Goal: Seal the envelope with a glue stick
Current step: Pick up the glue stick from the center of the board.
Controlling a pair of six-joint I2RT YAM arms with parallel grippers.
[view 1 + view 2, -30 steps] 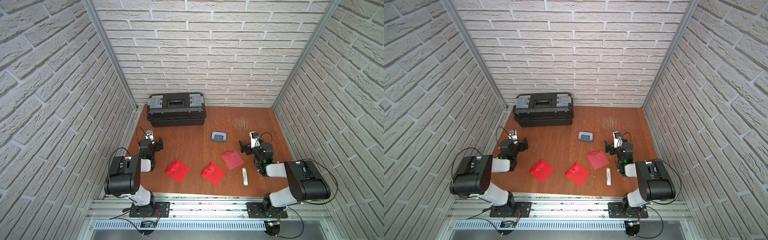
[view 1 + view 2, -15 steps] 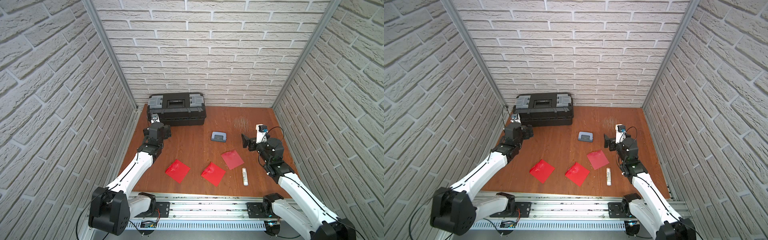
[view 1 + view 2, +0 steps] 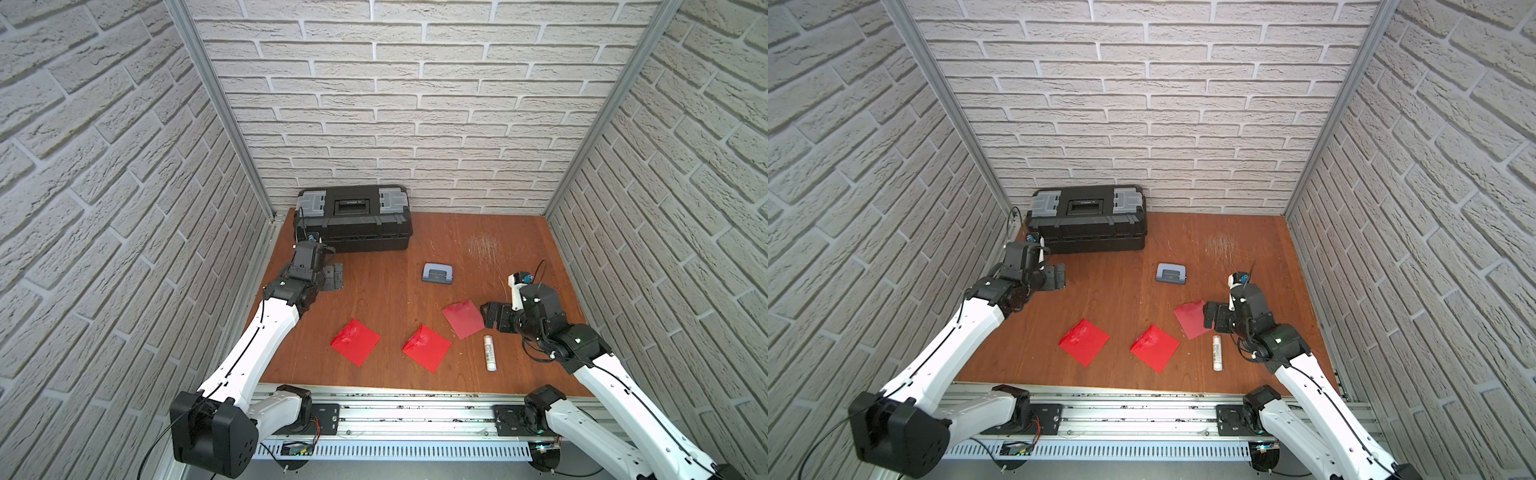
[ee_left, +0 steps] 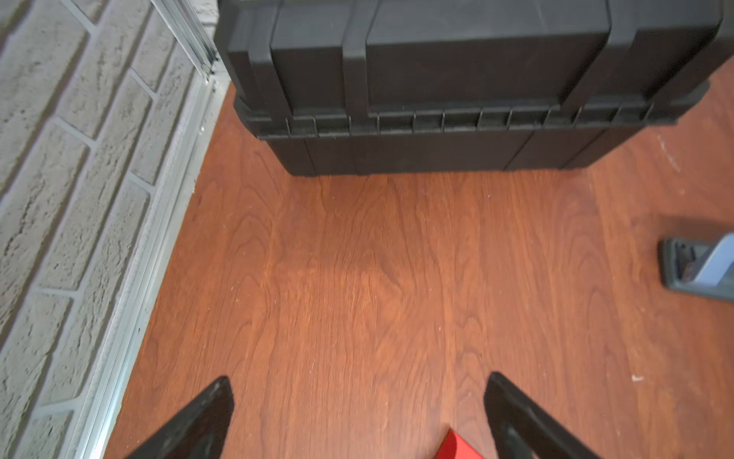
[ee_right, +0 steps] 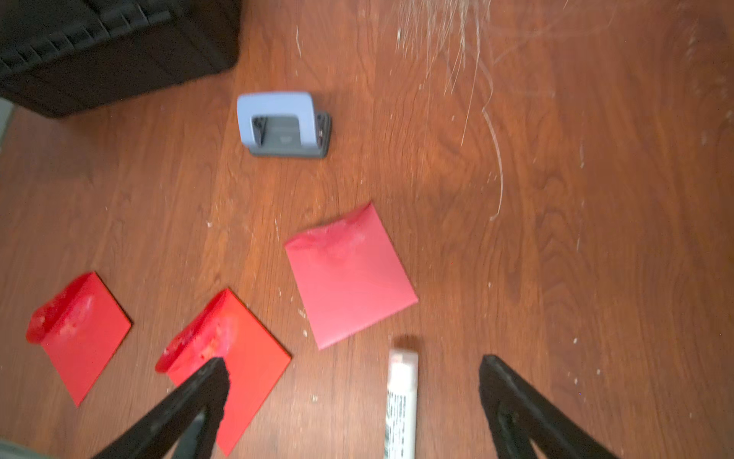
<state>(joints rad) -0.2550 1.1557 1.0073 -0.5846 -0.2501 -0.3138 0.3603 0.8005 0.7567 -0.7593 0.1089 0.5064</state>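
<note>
Against the back brick wall, at the rear left of the brown wooden tabletop (image 3: 390, 291), sits a black plastic toolbox (image 3: 353, 224) with grey latches. Its lid is down, so I cannot tell what is inside.

Nearer the front edge, three square envelopes lie in a loose row: a left bright red paper envelope (image 3: 355, 341), a middle bright red paper envelope (image 3: 426, 347) and, a little farther back on the right, a paler red paper envelope (image 3: 463, 318). The two bright ones have crumpled, smeared flaps curling up at their rear corners. The paler one lies flat with a wrinkled rear edge. Whether any of them holds something I cannot tell.

A small white cylindrical glue stick (image 3: 489, 352) with a grey printed label lies on its side just beside the paler envelope's front right corner, running front to back.

The right hand (image 3: 490, 318) hangs just behind the stick's far end, at the paler envelope's right corner, fingers spread wide and holding nothing. In the right wrist view the stick (image 5: 402, 397) lies between its fingers.

The left hand (image 3: 334, 277) hangs over bare wood in front of the toolbox's left end, likewise spread wide and empty.

A grey-blue metal hole punch (image 3: 437, 274) stands alone mid-tabletop, behind the envelopes.
</note>
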